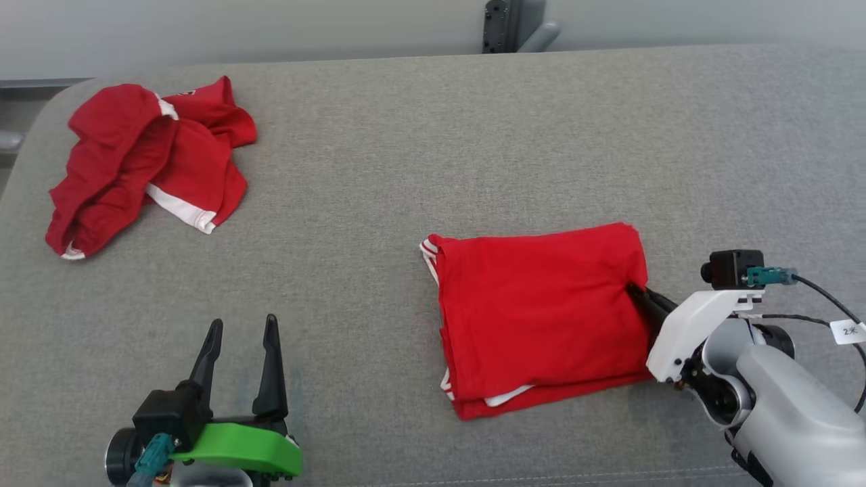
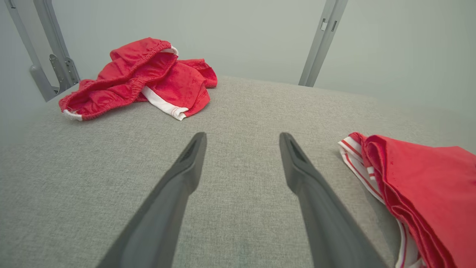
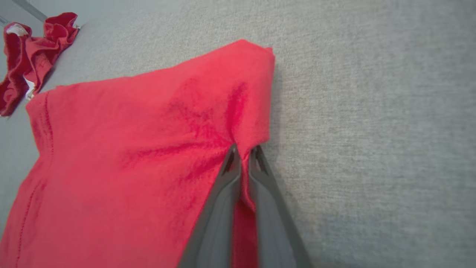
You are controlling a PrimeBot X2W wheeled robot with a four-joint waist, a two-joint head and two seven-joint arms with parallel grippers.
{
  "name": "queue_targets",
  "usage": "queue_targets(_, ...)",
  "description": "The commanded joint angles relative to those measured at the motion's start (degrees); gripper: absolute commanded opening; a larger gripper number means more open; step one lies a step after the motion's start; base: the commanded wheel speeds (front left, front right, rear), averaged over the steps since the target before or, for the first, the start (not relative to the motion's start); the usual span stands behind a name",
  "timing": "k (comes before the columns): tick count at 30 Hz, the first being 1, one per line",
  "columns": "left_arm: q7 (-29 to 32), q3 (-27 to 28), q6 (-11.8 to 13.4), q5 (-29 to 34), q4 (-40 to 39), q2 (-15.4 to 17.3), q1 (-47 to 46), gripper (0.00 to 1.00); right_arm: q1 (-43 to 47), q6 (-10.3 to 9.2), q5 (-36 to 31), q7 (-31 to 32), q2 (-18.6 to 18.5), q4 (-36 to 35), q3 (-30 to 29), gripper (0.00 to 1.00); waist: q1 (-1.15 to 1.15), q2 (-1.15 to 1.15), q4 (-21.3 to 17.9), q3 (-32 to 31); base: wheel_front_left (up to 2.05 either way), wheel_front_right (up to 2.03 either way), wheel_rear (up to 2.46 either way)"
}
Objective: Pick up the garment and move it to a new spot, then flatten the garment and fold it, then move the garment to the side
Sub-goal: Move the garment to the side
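A folded red garment with white-striped trim lies flat on the grey surface, right of centre; it also appears as folded red garment and folded red garment. My right gripper is shut on the garment's right edge, pinching a ridge of cloth between its fingertips. Creases radiate from the pinch. My left gripper stands open at the lower left, well apart from the garment, with nothing between its fingers.
A second, crumpled red garment with white bands lies at the far left of the grey padded table. Grey metal posts rise behind the far edge.
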Motion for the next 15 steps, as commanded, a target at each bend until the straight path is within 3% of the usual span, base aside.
queue_targets(1, -0.01, 0.05, -0.31, 0.88, -0.38, -0.09, -1.52, 1.0, -1.67, -0.1, 0.28, -0.89, -0.97, 0.75, -0.02, 0.0, 0.0, 0.58, -3.2, 1.33, 0.0, 0.0, 0.0)
queue_targets(15, 0.83, -0.58, -1.04, 2.37, -0.92, 2.2, -5.72, 1.0, -10.57, -0.1, 1.2, -4.14, -2.24, 4.36, 0.8, 0.0, 0.0, 0.58, -21.54, 7.61, 0.0, 0.0, 0.0)
